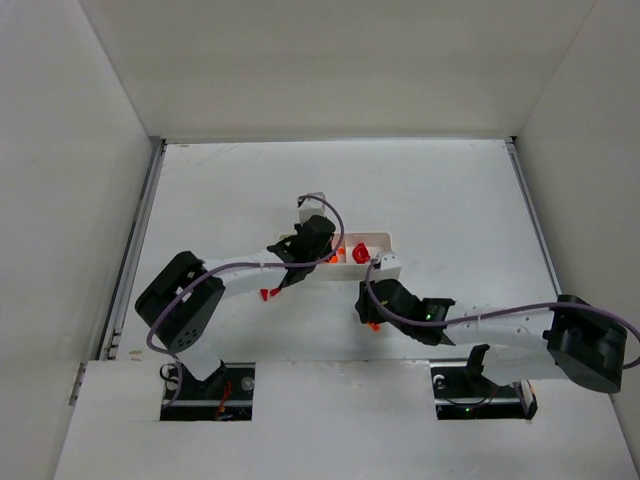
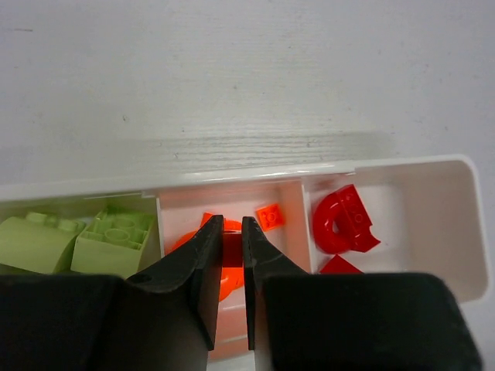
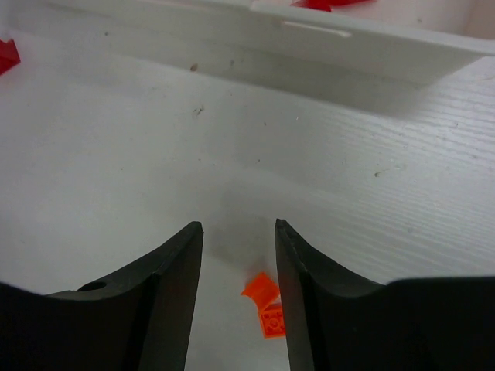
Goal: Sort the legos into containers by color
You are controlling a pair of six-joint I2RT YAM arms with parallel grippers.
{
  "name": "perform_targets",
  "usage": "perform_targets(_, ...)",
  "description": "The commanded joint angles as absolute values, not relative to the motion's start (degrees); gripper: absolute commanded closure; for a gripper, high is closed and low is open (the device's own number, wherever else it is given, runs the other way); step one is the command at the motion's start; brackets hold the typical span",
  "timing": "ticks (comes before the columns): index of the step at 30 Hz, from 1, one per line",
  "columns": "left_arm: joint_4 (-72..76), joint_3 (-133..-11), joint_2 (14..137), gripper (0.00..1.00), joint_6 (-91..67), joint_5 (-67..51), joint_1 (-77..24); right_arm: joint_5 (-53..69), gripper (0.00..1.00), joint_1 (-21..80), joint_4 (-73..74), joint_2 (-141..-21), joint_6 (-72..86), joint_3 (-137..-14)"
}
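The white tray (image 2: 433, 166) has three compartments: pale green legos (image 2: 77, 239) on the left, orange legos (image 2: 269, 216) in the middle, red legos (image 2: 344, 224) on the right. My left gripper (image 2: 232, 224) hangs over the middle compartment, starting to open around a small dark red lego (image 2: 232, 249). In the top view it (image 1: 325, 250) is at the tray's left half. My right gripper (image 3: 238, 228) is open, low over the table in front of the tray (image 3: 371, 46), with an orange lego (image 3: 264, 305) lying between its fingers. In the top view it (image 1: 366, 312) is beside that lego (image 1: 372, 325).
A loose red lego (image 1: 266, 293) lies on the table left of the right gripper and in front of the tray; it also shows in the right wrist view (image 3: 6, 54). White walls enclose the table on three sides.
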State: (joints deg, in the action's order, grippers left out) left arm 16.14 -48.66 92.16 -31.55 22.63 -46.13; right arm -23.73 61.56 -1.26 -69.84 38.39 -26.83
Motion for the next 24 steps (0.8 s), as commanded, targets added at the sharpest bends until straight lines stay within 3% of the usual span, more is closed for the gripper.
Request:
perform_targets(1,16.44,-52.20,93.42,0.89,-31.11,22.24,-45.48,-27.68,0.49,63.93,1.31,-70.84,37.53,-29.09)
perform_targets(11,16.44,-54.49,97.64,0.83,-30.15,21.62,-45.57,-30.85,0.39,65.96,8.87,-67.24,42.27,-29.62)
perform_targets(17,16.44,-54.32,97.82,0.69,-29.62,22.85,-45.92,-27.78,0.40,67.71,10.02,-69.08,44.29,-30.23)
perform_targets(24,16.70,-51.33,92.56,0.64,-28.30,24.78,-47.24,-27.86,0.50,68.86,10.72,-71.36,46.41,-30.06)
